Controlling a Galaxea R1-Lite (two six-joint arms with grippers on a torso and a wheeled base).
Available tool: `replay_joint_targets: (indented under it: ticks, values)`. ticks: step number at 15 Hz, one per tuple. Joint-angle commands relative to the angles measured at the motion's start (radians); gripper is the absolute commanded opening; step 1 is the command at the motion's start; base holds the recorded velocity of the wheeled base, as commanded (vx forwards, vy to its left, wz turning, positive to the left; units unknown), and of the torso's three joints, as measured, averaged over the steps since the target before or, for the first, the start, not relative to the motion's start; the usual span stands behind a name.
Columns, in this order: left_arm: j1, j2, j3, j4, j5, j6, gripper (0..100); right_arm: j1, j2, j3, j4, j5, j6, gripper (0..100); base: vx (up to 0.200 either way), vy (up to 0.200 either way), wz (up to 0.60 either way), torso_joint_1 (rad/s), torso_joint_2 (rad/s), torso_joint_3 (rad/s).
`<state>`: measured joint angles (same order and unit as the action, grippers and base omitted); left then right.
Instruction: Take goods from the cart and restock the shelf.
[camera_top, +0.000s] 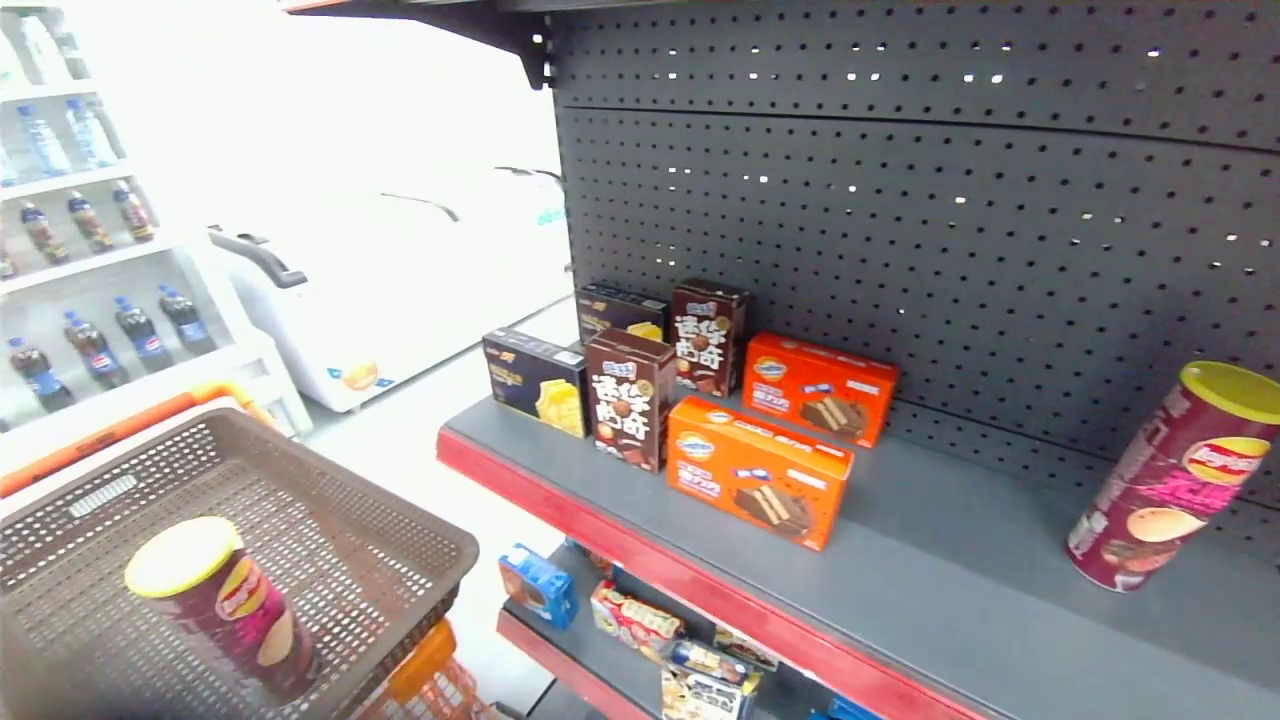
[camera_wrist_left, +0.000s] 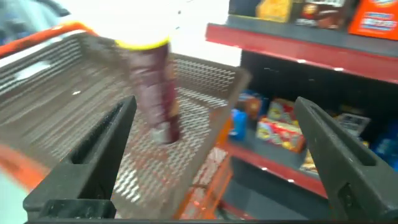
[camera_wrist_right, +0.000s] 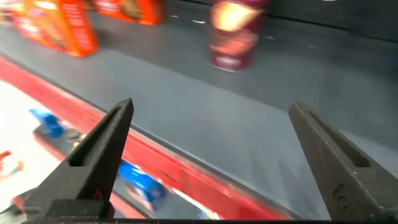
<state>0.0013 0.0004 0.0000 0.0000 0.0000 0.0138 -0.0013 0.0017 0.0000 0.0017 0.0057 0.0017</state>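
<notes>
Shelf: the grey shelf (camera_top: 950, 590) with the red front edge is carrying the stock.
Basket: the brown basket (camera_top: 400, 500) is sitting off the shelf's left end, lower than its board.
Basket can: the maroon basket can (camera_top: 220, 610) with a yellow lid is standing upright inside the basket, well apart from the shelf.
Shelf can: the matching shelf can (camera_top: 1170, 480) is standing toward the shelf's right end, near its back wall.
Left gripper: the left gripper (camera_wrist_left: 216, 104) is hanging over the basket beside the shelf's left end, fingers spread wide and gripping nothing, the basket can beyond them.
Right gripper: the right gripper (camera_wrist_right: 212, 106) is hovering before the shelf's red edge, fingers spread wide and empty, facing the shelf can.
Boxes: two orange boxes (camera_top: 760, 470), two brown boxes (camera_top: 630, 398) and two dark boxes (camera_top: 535, 380) are sitting on the shelf's left part.
</notes>
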Motion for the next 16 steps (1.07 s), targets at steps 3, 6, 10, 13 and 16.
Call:
replay_joint_targets:
  ticks: [3,6,10,13,16]
  values:
    - [0.0,0.0,0.0,0.0,-0.003,0.003,100,0.0,0.001,0.0,0.0,0.0,0.001,100,0.0,0.0,0.6,0.002,0.0,0.005]
    - [0.0,0.0,0.0,0.0,0.002,0.003,100,0.0,0.001,0.0,0.0,0.0,0.001,100,0.0,0.0,0.0,0.0,0.0,0.0]
    - [-0.001,0.233,-0.35,0.129,-0.003,0.153,100,0.0,0.001,0.0,0.0,0.0,0.001,100,0.0,0.0,0.0,0.0,0.0,0.0]
    - [-0.001,0.512,-0.552,0.164,-0.005,0.169,100,0.0,0.001,0.0,0.0,0.0,0.001,100,0.0,0.0,0.0,0.0,0.0,0.0]
    - [-0.033,0.771,-0.664,0.126,-0.021,0.104,100,0.0,0.001,0.0,0.0,0.0,0.001,100,0.0,0.0,0.0,0.0,0.0,0.0]
